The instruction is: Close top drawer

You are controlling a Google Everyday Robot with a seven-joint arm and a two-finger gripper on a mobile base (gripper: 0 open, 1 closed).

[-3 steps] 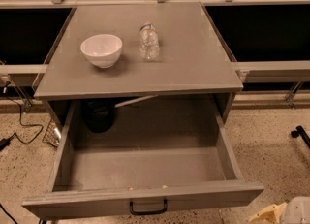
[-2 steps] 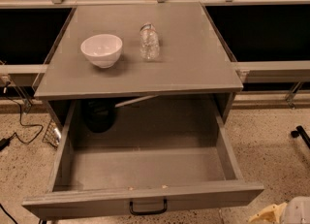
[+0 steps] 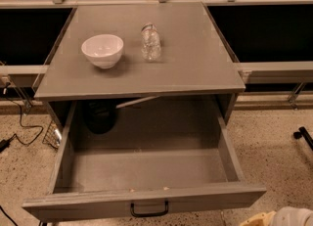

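The top drawer of the grey cabinet is pulled far out toward me. Its front panel runs along the bottom of the view, with a black bar handle at its middle. The drawer's floor is bare apart from a dark round object and a pale rod at its back left. My gripper shows only as a white and yellowish part at the bottom right corner, to the right of the drawer front and apart from it.
On the cabinet top stand a white bowl and a clear plastic bottle. A dark round object and a pale rod sit at the back left of the drawer. Speckled floor, cables at left, a rail behind.
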